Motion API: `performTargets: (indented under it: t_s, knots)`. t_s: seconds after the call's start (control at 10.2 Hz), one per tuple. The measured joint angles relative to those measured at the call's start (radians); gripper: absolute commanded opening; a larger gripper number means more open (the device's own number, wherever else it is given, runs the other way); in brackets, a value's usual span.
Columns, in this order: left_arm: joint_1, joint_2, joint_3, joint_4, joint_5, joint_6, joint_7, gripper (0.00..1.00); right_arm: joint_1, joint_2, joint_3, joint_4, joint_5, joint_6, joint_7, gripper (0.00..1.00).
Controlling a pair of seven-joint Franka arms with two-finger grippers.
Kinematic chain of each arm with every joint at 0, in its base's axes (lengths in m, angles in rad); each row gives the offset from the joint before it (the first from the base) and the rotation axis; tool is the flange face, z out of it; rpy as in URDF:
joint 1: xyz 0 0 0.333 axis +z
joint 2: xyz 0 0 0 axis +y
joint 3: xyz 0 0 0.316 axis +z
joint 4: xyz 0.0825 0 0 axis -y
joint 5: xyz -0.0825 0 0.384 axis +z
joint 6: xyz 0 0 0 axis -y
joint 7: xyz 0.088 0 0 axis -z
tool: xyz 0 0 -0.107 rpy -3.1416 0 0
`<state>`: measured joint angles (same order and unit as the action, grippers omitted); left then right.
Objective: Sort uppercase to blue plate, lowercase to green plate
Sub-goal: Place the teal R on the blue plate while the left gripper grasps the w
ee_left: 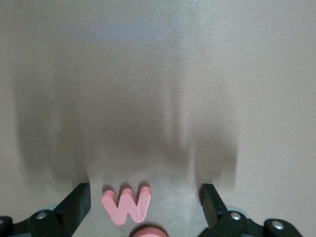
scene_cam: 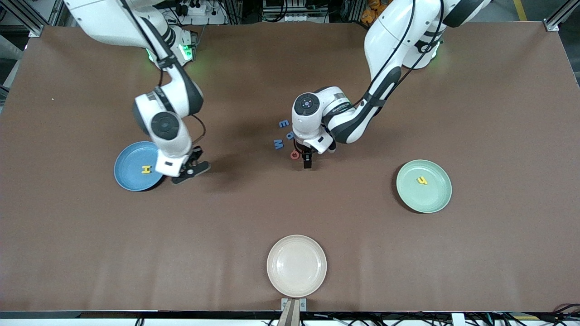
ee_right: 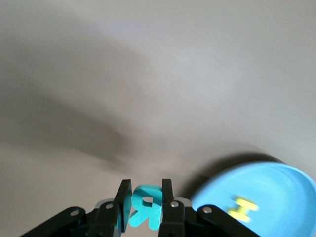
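the right gripper (ee_right: 144,205) has its jaws closed on the teal R (ee_right: 146,212), in the air just beside the blue plate (scene_cam: 129,174), at its 3 o'clock; the yellow H (scene_cam: 145,170) lies on that plate. the left gripper (ee_left: 144,205) is low over the bench (scene_cam: 290,213), jaws wide around the pink w (ee_left: 126,205). the yellow h (scene_cam: 422,180) lies on the green plate (scene_cam: 430,199).

teal r (ee_right: 146,212), pink w (ee_left: 126,202) (blue plate (scene_cam: 129,170), yellow h (scene_cam: 145,169)).

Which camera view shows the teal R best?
The right wrist view: the teal R fills the gap of the right claw, shut on it beside the blue plate. In the front view the right claw hides the letter. The left wrist view does not show it at all.
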<state>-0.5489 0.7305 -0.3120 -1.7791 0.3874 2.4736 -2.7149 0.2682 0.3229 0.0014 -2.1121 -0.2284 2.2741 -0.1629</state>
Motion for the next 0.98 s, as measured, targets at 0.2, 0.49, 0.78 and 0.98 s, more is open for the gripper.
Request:
performTargets:
  t_s: [0.2,0.49,0.78,0.98]
  knots:
    - [-0.001,-0.002,0.000,-0.002,0.002,0.000,0.000,1.00,-0.003,-0.014,-0.121,-0.002,0.054,-0.034,-0.216,0.24]
    - [-0.005,-0.003,0.000,-0.003,0.002,0.000,0.000,1.00,-0.004,-0.011,-0.218,-0.028,0.058,-0.064,-0.373,0.36]
    - [-0.007,-0.003,0.000,-0.003,0.002,0.000,0.000,0.01,-0.009,0.019,-0.270,-0.040,0.062,-0.007,-0.506,0.77]
    - [-0.006,-0.011,0.000,-0.003,0.002,0.000,0.000,0.00,-0.011,0.040,-0.274,-0.040,0.092,0.011,-0.548,0.78]
